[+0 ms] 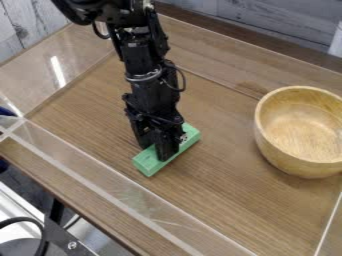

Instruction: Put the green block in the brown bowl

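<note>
1. Downward reaches the black robot gripper over a wooden tabletop, its fingertips set around the middle of the green block, whose two ends show on either side.

2. The fingers appear closed on the block's sides, though the dark arm hides part of the contact, and whether the block is off the table cannot be told from this view. The block lies slantwise at the front of the table, near the clear edging strip.

3. The brown bowl sits upright and well apart from the block, at the right of the picture, its mouth facing up and nothing visible inside it.

4. Securing the block and raising it looks to be the step in hand. Good work here calls for an even squeeze across the narrow width, near the middle, so that neither long end dips, then a straight lift before any sideways travel.

5. Enough height to pass the bowl's thick rim would be wise, with the block centered over the hollow before release; a low approach could knock the bowl or catch a long end on its wall.

6. Counted in the scene: one gripper, one green block, one brown bowl and one tabletop beneath them, with the block outside the bowl.
</note>
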Action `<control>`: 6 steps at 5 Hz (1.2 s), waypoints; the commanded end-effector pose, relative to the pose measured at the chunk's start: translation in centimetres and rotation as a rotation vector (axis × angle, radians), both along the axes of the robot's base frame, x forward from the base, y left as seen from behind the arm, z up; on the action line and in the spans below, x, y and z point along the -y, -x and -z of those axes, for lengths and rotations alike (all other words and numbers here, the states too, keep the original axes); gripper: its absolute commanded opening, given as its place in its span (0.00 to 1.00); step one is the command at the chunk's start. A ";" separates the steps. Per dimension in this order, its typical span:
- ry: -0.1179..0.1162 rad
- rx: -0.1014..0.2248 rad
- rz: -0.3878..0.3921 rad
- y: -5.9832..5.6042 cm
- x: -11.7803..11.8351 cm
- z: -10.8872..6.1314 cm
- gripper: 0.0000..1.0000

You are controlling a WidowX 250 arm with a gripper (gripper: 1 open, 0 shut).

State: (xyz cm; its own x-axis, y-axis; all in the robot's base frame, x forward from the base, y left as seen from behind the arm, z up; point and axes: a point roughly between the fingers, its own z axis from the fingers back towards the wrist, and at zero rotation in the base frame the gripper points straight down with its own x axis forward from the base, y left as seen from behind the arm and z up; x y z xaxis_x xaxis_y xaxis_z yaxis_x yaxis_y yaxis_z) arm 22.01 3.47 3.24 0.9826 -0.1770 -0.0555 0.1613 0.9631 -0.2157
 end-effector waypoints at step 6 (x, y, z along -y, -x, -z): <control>-0.022 -0.011 0.003 -4.1 1.9 -6.9 0.00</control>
State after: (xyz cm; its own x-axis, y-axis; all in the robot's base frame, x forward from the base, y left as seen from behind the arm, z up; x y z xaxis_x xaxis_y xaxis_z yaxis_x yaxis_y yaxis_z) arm 25.18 1.17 8.22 0.9721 -0.1846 -0.1448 0.1498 0.9634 -0.2223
